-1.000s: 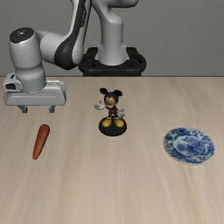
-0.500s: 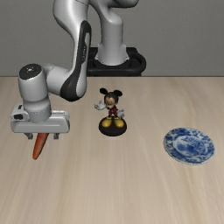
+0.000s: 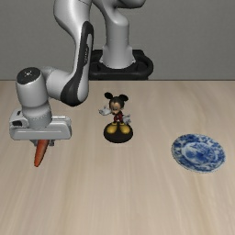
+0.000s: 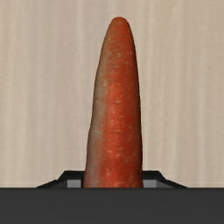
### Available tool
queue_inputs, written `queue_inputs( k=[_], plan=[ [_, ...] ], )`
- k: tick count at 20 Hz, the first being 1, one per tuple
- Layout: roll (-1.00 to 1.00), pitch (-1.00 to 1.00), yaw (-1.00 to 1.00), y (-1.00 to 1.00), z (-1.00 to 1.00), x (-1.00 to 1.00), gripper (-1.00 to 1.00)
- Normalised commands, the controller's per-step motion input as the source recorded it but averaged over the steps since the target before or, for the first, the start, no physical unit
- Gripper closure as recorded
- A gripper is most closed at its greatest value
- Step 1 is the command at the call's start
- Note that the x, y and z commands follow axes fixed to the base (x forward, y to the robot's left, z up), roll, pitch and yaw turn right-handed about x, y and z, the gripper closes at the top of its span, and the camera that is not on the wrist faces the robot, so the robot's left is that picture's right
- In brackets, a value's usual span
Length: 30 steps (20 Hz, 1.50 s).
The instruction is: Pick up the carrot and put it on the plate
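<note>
Gripper (image 3: 41,140) is closed on carrot (image 3: 39,156); Mickey figurine (image 3: 117,117) is placed at the carrot's two o'clock, plate (image 3: 198,151) at three.

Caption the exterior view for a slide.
Gripper low over the carrot on the table; Mickey Mouse figurine and blue patterned plate sit apart.

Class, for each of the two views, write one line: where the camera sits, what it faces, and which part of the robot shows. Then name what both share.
Exterior view: in front of and above the table, facing the robot's base; shows the arm and the gripper low over the carrot.
Wrist view: on the hand, looking down at the carrot on the table; the gripper's dark edge shows.
Shared: the carrot, gripper and table.
</note>
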Motion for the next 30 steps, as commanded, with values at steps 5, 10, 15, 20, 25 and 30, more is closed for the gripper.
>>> queue_inputs(
  k=[5, 10, 15, 20, 25, 30],
  plan=[
    [0.0, 0.0, 0.0, 0.0, 1.0, 0.0, 1.0],
    [0.0, 0.0, 0.0, 0.0, 0.8, 0.2, 1.0],
    [0.0, 0.0, 0.0, 0.0, 0.0, 1.0, 1.0],
    [0.0, 0.0, 0.0, 0.2, 0.0, 0.8, 1.0],
    [0.0, 0.0, 0.0, 1.0, 0.0, 0.0, 1.0],
    [0.0, 0.0, 0.0, 1.0, 0.0, 0.0, 1.0]
  ],
)
